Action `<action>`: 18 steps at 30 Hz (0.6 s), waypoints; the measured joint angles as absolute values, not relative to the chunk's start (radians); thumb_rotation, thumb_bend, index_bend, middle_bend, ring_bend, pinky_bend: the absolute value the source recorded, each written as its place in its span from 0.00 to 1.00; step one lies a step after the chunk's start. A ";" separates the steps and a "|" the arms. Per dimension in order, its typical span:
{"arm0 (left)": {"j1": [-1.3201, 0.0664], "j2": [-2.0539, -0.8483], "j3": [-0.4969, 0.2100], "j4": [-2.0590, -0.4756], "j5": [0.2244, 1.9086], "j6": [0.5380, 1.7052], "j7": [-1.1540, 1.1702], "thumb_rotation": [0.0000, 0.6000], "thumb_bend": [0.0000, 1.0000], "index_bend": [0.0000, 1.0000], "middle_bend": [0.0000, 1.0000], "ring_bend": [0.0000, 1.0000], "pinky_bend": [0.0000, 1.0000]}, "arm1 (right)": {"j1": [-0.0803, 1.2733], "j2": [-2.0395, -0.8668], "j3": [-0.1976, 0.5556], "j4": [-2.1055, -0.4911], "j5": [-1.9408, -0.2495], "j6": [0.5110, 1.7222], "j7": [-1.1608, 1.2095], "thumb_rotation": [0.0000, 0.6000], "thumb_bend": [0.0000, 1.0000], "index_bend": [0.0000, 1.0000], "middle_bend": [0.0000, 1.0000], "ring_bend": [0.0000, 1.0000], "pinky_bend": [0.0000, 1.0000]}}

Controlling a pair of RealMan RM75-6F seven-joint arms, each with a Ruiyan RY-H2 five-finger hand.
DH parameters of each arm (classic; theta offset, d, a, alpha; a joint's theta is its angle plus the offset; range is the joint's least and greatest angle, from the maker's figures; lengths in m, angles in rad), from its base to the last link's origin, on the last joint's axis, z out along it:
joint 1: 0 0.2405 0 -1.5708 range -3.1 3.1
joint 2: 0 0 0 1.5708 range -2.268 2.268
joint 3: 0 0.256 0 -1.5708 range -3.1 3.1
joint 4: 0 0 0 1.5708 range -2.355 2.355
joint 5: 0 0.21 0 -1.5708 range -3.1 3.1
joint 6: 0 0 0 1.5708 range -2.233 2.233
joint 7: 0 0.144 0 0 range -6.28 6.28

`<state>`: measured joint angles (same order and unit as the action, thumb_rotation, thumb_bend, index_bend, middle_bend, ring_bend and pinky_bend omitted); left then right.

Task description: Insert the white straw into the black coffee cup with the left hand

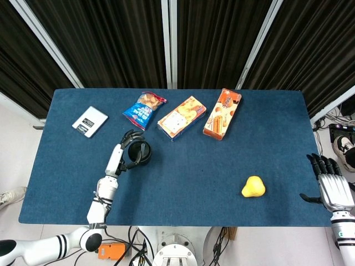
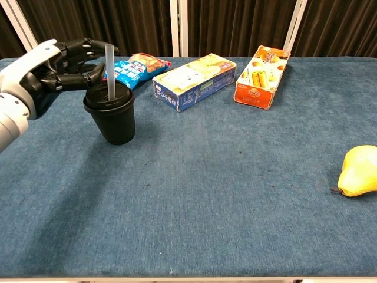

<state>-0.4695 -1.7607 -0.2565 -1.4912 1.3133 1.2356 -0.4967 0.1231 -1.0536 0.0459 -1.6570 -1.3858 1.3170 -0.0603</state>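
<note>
Toward the desk's left side, white straw (image 2: 109,69) stands upright in black coffee cup (image 2: 110,117). Left hand (image 2: 50,72) sits just beside it, fingers spread, holding nothing. Right hand (image 1: 330,185) lies open off the right edge; pear (image 2: 358,172) nearby.

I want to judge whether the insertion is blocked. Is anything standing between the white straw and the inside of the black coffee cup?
Nothing visible does. The white straw already stands upright through the lid of the black coffee cup, with the left hand beside its upper part. The snack bag and boxes lie behind the cup, apart from it.
</note>
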 measured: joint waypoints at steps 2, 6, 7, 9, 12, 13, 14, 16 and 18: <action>-0.464 -1.746 -0.253 -1.500 1.328 1.249 -0.491 1.00 0.45 0.22 0.14 0.00 0.00 | 0.122 -1.052 0.046 -1.656 -1.386 1.319 -0.057 1.00 0.11 0.00 0.10 0.00 0.06; -0.447 -1.688 -0.242 -1.522 1.354 1.274 -0.461 0.93 0.46 0.22 0.14 0.00 0.00 | 0.119 -1.046 0.049 -1.652 -1.386 1.325 -0.045 1.00 0.11 0.00 0.10 0.00 0.06; -0.439 -1.659 -0.239 -1.531 1.359 1.280 -0.446 0.90 0.47 0.22 0.14 0.00 0.00 | 0.118 -1.045 0.049 -1.649 -1.386 1.326 -0.039 1.00 0.11 0.00 0.10 0.00 0.06; -0.421 -1.599 -0.232 -1.548 1.362 1.293 -0.414 0.90 0.47 0.22 0.14 0.00 0.00 | 0.116 -1.044 0.051 -1.642 -1.386 1.329 -0.021 1.00 0.11 0.00 0.10 0.00 0.06; -0.387 -1.497 -0.219 -1.567 1.356 1.310 -0.352 0.90 0.46 0.22 0.14 0.00 0.00 | 0.112 -1.043 0.054 -1.628 -1.387 1.337 0.010 1.00 0.11 0.00 0.10 0.00 0.06; -0.377 -1.463 -0.213 -1.571 1.353 1.312 -0.328 0.90 0.45 0.22 0.14 0.00 0.00 | 0.111 -1.043 0.056 -1.624 -1.388 1.339 0.023 1.00 0.11 0.00 0.10 0.00 0.06; -0.367 -1.428 -0.206 -1.573 1.350 1.313 -0.301 0.90 0.44 0.22 0.14 0.00 0.00 | 0.109 -1.043 0.057 -1.617 -1.389 1.343 0.041 1.00 0.11 0.00 0.10 0.00 0.06; -0.347 -1.351 -0.187 -1.572 1.341 1.314 -0.222 0.95 0.38 0.22 0.14 0.00 0.00 | 0.106 -1.044 0.059 -1.604 -1.393 1.348 0.074 1.00 0.11 0.00 0.10 0.00 0.06; -0.325 -1.298 -0.165 -1.563 1.336 1.320 -0.123 1.00 0.33 0.22 0.14 0.00 0.00 | 0.103 -1.047 0.061 -1.586 -1.400 1.355 0.116 1.00 0.11 0.00 0.10 0.00 0.06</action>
